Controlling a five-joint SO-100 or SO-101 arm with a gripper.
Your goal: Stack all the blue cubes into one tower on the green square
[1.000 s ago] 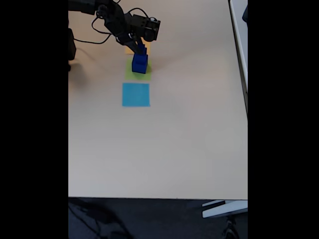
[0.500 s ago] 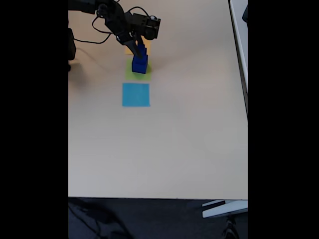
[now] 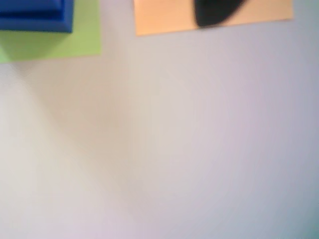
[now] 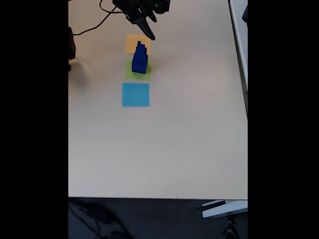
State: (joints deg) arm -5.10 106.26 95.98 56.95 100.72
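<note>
In the fixed view a tower of blue cubes (image 4: 140,59) stands on the green square (image 4: 130,73), with the large cube at the bottom and smaller ones on top. My gripper (image 4: 144,30) hangs above and behind the tower, over the orange-yellow square, apart from the cubes, open with nothing in it. The wrist view is blurred. It has the large blue cube (image 3: 35,15) at the top left on the green square (image 3: 55,45), and one dark fingertip (image 3: 214,12) over the orange square.
An orange-yellow paper square (image 4: 132,44) lies just behind the green one and a light-blue paper square (image 4: 135,94) just in front. Wide bare tabletop (image 4: 189,139) stretches to the right and front. A cable (image 4: 89,27) runs along the back left.
My gripper was down at the top of the tower. It has let go and risen up and back, leaving the small cube on top.
</note>
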